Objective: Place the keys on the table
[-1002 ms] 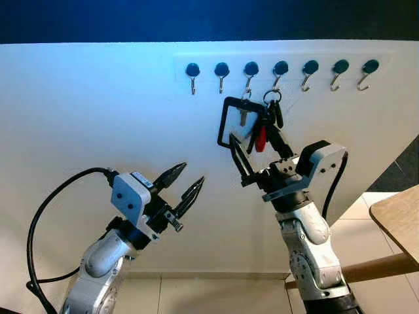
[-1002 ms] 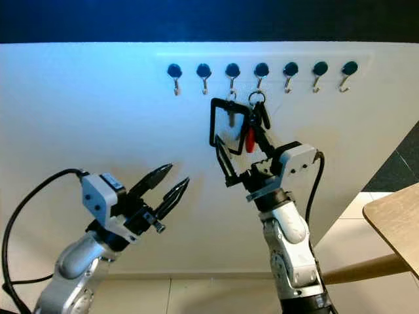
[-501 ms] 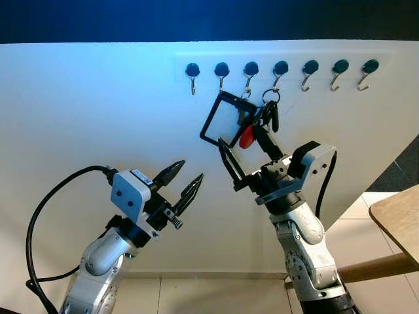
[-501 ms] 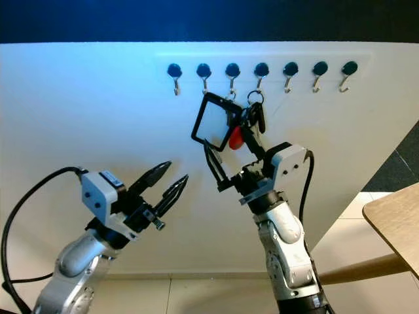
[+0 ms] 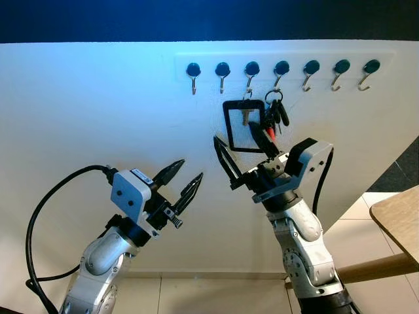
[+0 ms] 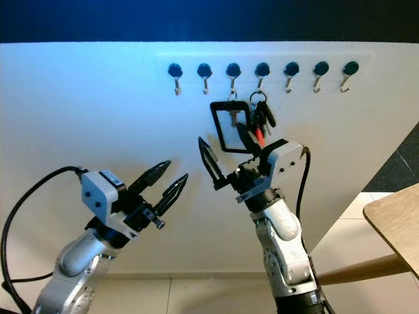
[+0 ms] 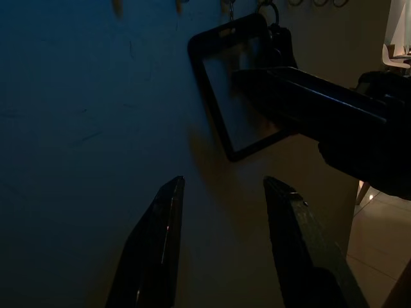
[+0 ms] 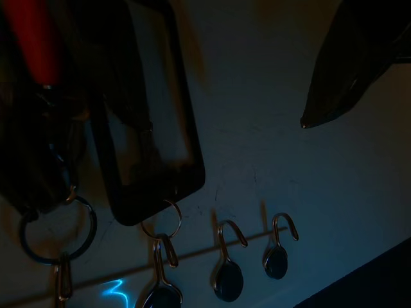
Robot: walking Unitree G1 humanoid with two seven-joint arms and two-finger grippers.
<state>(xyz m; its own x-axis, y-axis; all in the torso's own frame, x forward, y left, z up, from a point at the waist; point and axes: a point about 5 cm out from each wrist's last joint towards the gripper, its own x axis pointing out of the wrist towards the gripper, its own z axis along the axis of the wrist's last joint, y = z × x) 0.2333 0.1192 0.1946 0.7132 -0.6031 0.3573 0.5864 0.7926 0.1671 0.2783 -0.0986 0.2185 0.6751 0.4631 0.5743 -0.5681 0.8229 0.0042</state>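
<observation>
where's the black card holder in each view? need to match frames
Left eye: black card holder hangs on the third hook, above the right gripper.
Right eye: same place.
Left wrist: upper middle.
Right wrist: centre-left.
Shared landmark: bunch of keys beside it.

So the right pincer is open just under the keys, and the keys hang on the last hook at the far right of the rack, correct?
Not the last hook. In the left eye view the keys hang from the fourth of the seven hooks, mid-rack, beside the black card holder. The rest holds: the right pincer is open just under them.
</observation>
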